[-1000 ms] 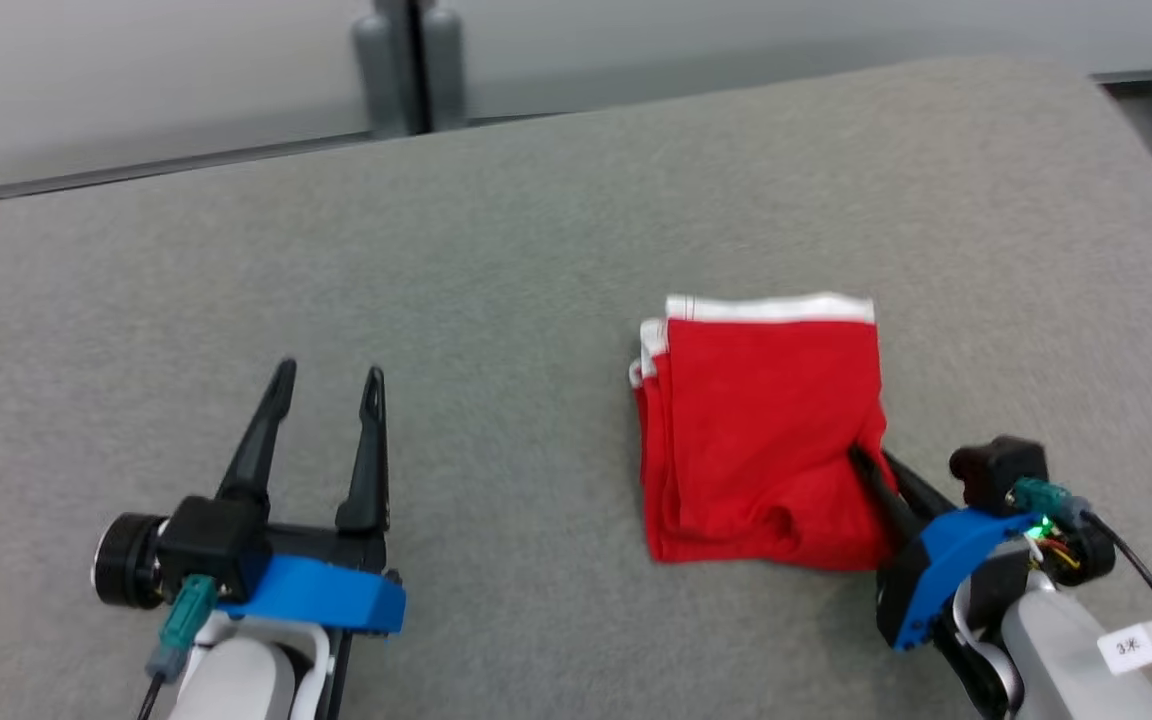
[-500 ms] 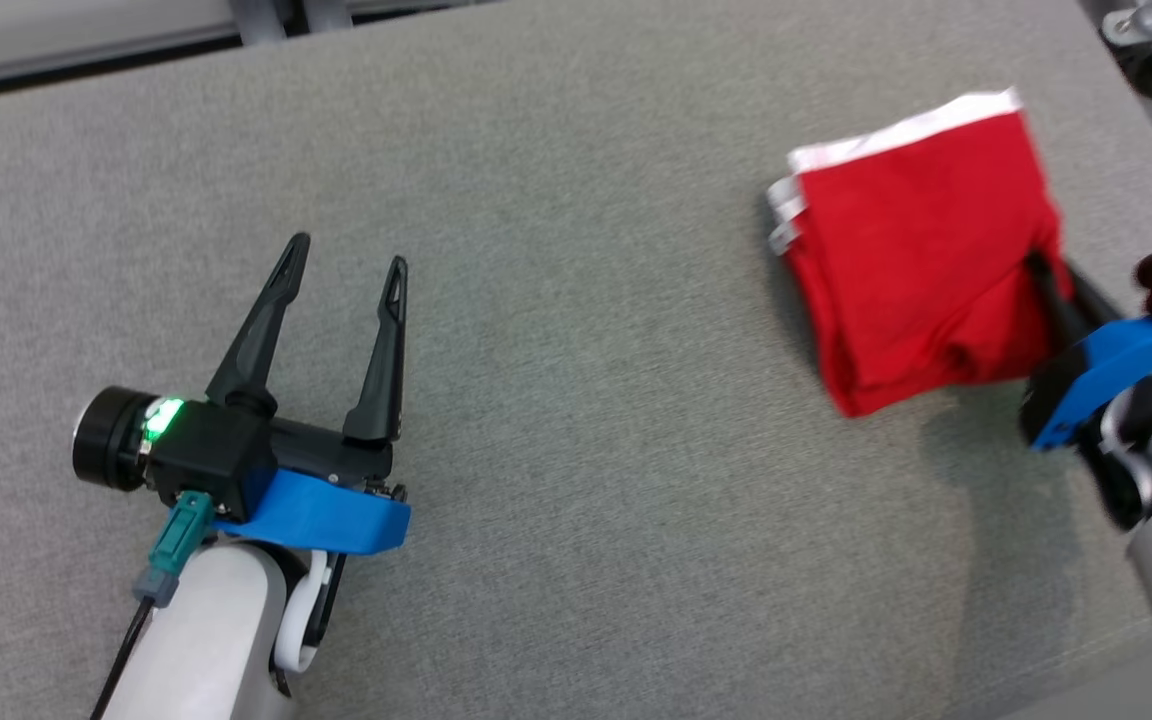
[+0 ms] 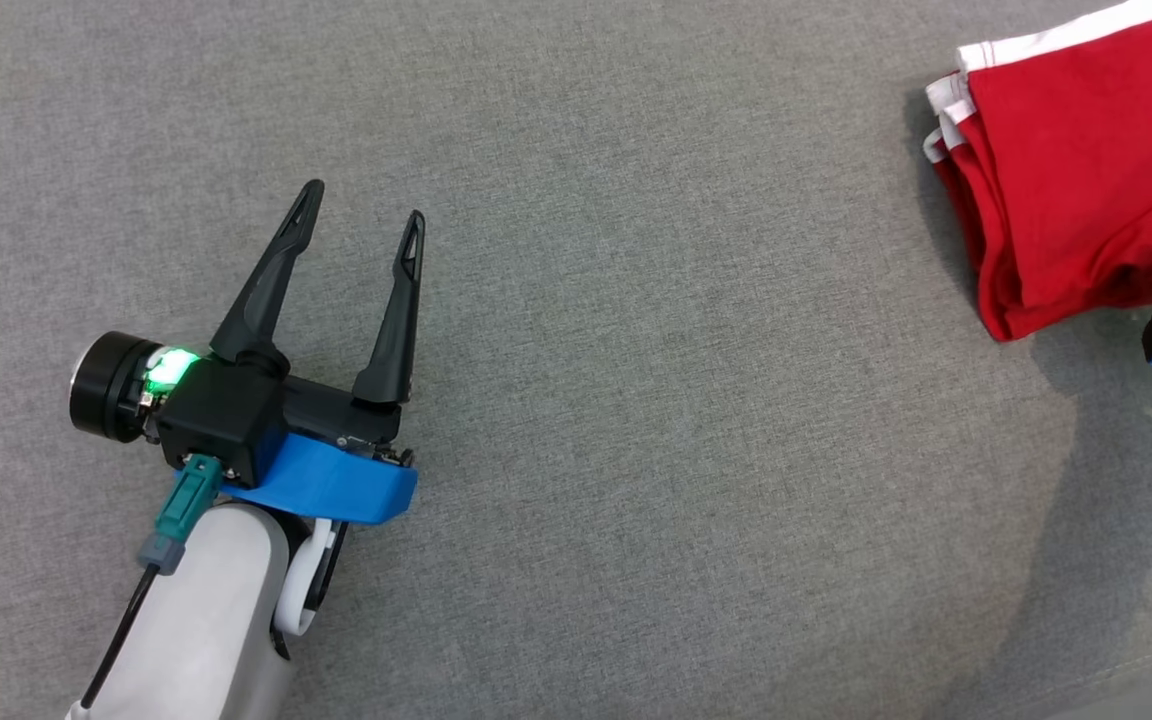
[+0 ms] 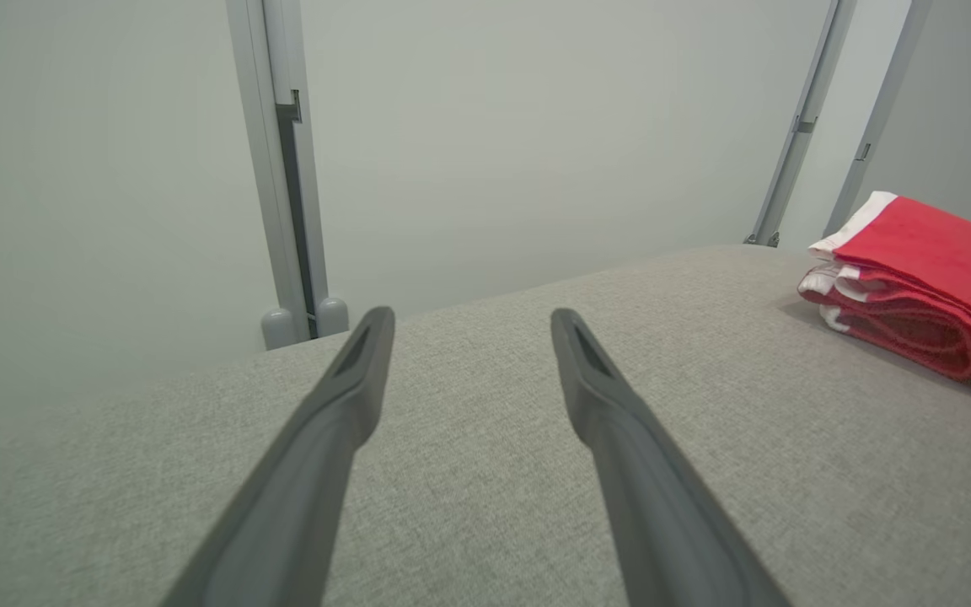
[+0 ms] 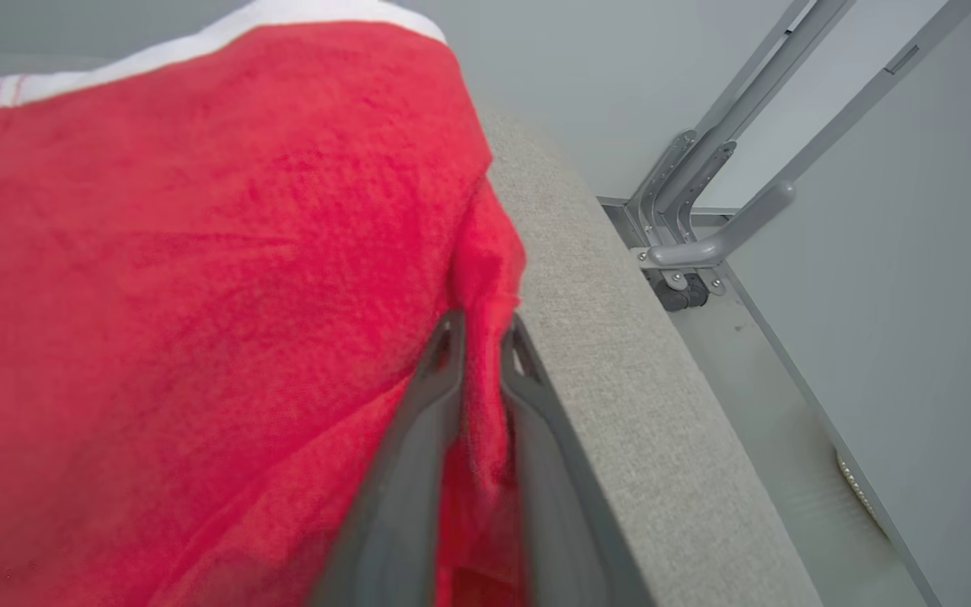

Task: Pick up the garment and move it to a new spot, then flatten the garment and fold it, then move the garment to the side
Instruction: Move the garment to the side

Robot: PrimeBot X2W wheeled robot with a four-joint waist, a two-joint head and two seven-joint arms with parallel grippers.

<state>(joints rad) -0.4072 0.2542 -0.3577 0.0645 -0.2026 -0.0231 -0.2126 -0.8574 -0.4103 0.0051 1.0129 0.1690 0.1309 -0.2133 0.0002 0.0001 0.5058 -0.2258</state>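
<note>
Right gripper (image 5: 479, 333), seen along its own two dark fingers: the jaws are nearly closed, with a ridge of red cloth pinched between them. It holds the red garment (image 5: 199, 253) by one edge. The rest of the folded garment spreads to the left of the fingers and past their tips, ending in a white trim band (image 5: 199, 38). Just to the right of the fingers runs the rounded edge of the grey padded table (image 5: 620, 354), with a metal frame (image 5: 705, 244) beyond and below it.

What has changed: a second ago the garment lay near the middle of the table, with this gripper on the same corner. Now it sits by the table's right edge, slightly turned and well apart from the left gripper (image 3: 363, 205). The head camera has also swung, so part of the shift is only the view, but the gap to the left gripper has clearly widened. The fold has held together. On this showing, the last step, moving the folded garment aside, looks nearly done, with only the release left.

The left gripper hangs wide open and empty over bare table, with a green light (image 3: 168, 368) lit at its base.

No brand, label or writing can be read in the present views.
</note>
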